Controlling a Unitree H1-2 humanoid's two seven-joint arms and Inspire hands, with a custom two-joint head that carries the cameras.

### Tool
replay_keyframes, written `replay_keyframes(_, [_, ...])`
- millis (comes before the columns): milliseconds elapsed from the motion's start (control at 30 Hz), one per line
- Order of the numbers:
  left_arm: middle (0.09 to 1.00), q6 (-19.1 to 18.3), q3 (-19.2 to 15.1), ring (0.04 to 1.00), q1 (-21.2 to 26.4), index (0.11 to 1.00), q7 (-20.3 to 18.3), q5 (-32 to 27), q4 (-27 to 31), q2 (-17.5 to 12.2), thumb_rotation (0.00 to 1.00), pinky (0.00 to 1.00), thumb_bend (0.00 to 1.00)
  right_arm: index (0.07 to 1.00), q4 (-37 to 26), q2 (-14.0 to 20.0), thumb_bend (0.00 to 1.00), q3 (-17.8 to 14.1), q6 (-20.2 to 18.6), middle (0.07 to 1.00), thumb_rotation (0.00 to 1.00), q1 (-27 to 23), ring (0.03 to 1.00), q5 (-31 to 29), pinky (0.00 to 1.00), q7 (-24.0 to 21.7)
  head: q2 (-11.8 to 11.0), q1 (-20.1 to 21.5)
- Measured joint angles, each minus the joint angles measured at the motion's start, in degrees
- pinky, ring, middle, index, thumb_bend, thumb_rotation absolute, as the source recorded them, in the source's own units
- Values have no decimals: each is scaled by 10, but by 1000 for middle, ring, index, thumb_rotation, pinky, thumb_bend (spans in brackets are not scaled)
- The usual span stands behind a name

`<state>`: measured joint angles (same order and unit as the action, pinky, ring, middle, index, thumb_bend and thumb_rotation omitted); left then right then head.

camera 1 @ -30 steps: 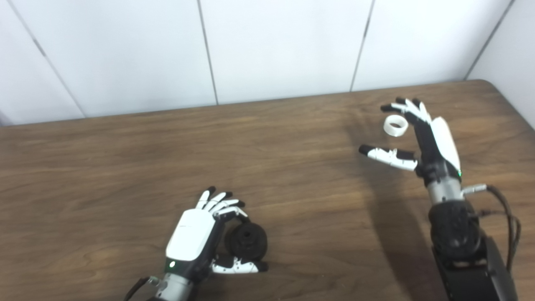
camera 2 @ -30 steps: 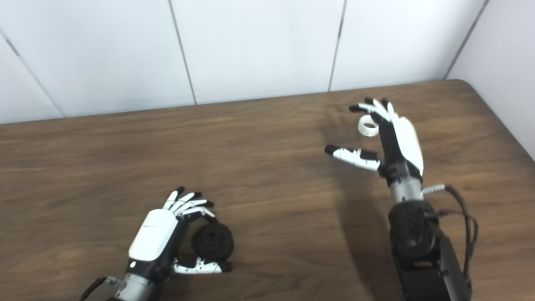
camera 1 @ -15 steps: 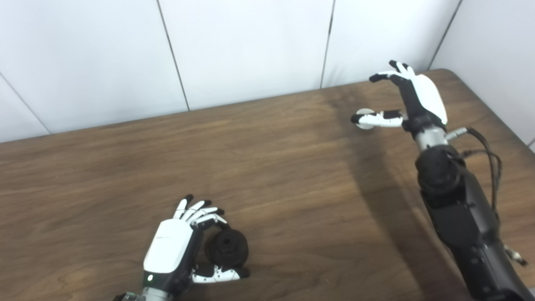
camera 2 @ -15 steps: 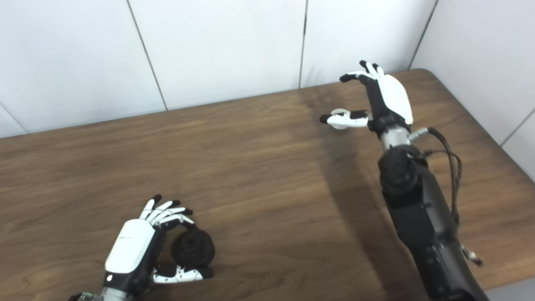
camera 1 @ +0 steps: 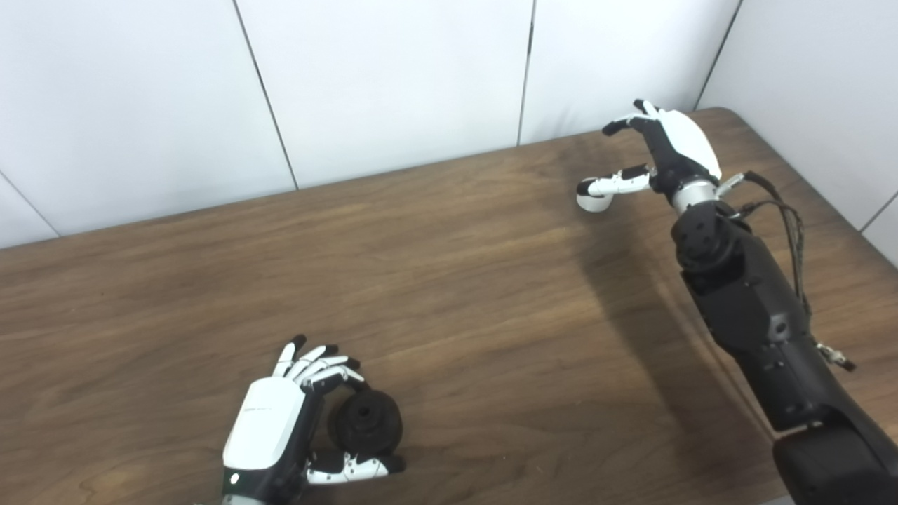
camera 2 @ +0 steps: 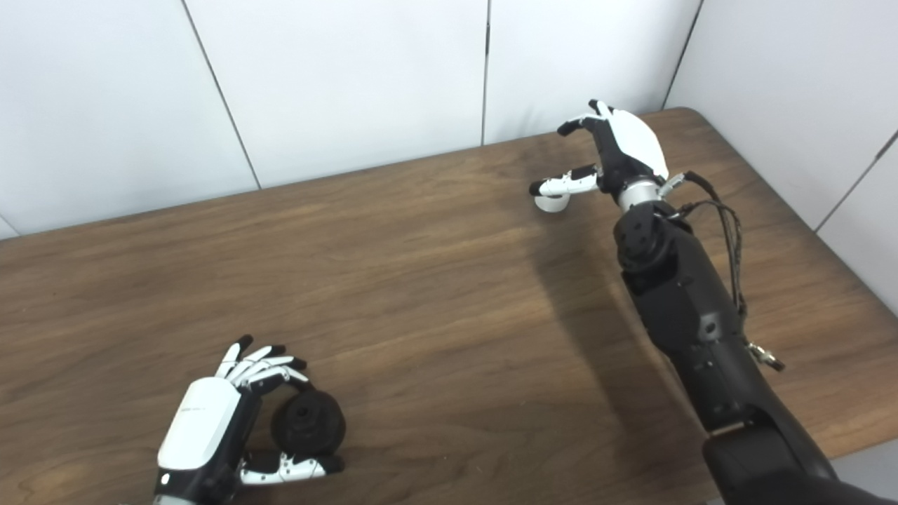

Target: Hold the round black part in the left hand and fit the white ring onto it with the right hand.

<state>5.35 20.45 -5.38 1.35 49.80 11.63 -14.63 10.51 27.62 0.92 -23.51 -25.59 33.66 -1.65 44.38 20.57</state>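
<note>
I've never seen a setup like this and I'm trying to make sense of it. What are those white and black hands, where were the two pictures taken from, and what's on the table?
Both pictures come from two cameras side by side on a humanoid robot's head, looking down at a wooden table, so they show the same scene from spots slightly apart. The hands are the robot's own, on arms entering from the bottom edge. The left hand rests near the front of the table, its fingers and thumb curled around a round black part. The right hand reaches toward the far right corner, fingers apart, its thumb just over a white ring on the table. It is not gripping the ring. Nothing else lies on the table.
</note>
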Motion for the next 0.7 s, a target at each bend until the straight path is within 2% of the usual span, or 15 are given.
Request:
replay_keyframes(100, [750, 0, 0, 865, -1, 483, -3, 0, 4, 0, 52, 1000, 524, 728, 17, 8, 885, 21, -12, 968, 315, -4, 1000, 7, 1000, -14, -1, 2])
replay_keyframes(433, [750, -1, -3, 862, -4, 482, -6, 1, 7, 0, 52, 1000, 524, 736, 43, 17, 893, 49, -29, 949, 312, -9, 1000, 14, 972, -34, -1, -4])
replay_keyframes(700, [752, -2, -3, 864, -4, 483, -6, 2, 8, 0, 52, 1000, 525, 726, 60, 17, 887, 53, -32, 926, 294, -15, 1000, 21, 978, -42, -1, -4])
